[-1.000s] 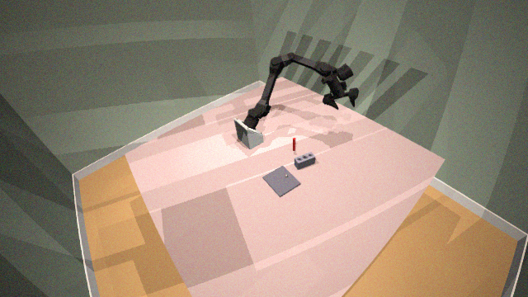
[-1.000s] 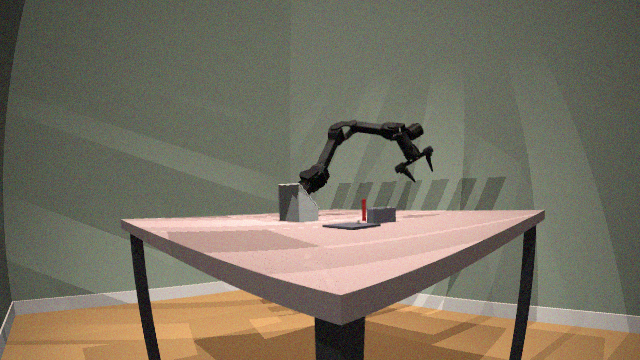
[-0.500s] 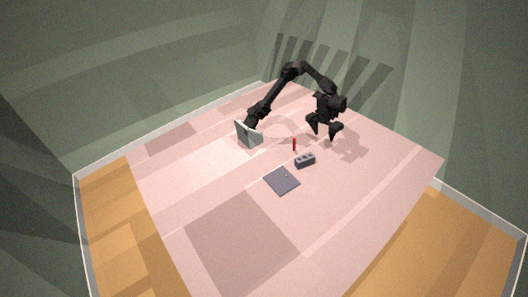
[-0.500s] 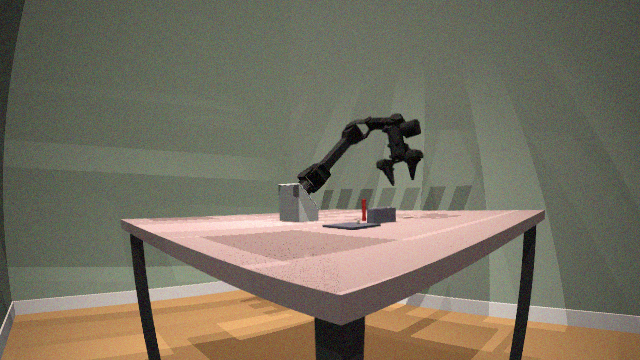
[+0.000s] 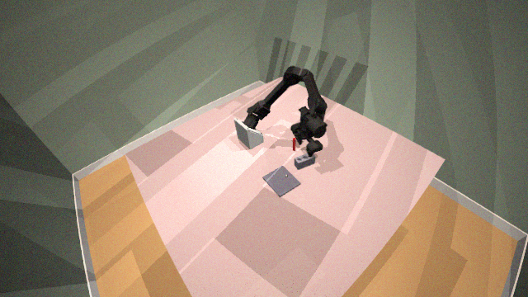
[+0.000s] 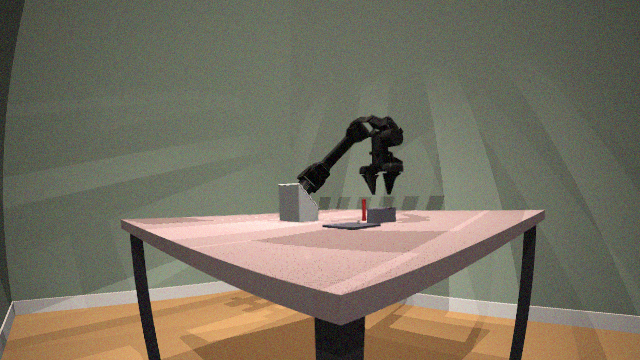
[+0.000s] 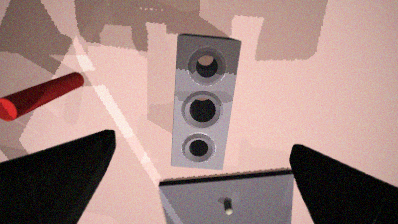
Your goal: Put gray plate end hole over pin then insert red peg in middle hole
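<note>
Hovering open pincer [image 6: 381, 186] above gray plate [image 7: 204, 103], red peg [image 7: 37, 95] beside, apart

Surface finishes in view

You see a matt gray plate [image 7: 204, 102] with smooth hole rims, a smooth red peg [image 7: 40, 95] with slight sheen, matt black fingers, and a faintly speckled pink table [image 6: 320, 265].

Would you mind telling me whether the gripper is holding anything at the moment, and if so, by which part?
Nothing is held: the gripper hangs open above the gray plate, apart from it.
</note>
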Tool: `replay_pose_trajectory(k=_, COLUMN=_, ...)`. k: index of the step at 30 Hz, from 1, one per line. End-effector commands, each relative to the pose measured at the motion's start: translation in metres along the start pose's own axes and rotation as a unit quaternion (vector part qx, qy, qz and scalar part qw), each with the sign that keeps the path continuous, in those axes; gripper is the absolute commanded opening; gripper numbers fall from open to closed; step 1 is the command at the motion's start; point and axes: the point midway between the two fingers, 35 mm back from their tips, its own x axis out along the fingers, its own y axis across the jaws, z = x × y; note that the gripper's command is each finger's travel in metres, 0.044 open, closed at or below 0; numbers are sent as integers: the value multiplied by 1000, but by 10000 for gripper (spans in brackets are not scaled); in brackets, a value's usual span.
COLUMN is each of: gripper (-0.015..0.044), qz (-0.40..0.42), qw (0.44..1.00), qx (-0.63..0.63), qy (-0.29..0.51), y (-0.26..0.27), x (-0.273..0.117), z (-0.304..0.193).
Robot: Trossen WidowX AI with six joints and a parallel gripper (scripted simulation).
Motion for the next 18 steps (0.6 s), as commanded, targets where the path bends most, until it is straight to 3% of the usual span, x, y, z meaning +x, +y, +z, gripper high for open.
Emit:
replay_pose_trajectory(k=1, gripper=440, qz=2, qw=1000, qx=4, qy=-3, y=2, x=15, z=-1)
replay_pose_trajectory(k=18, gripper=440, qz=2, qw=1000, qx=4, qy=-3, y=0, x=47, z=2)
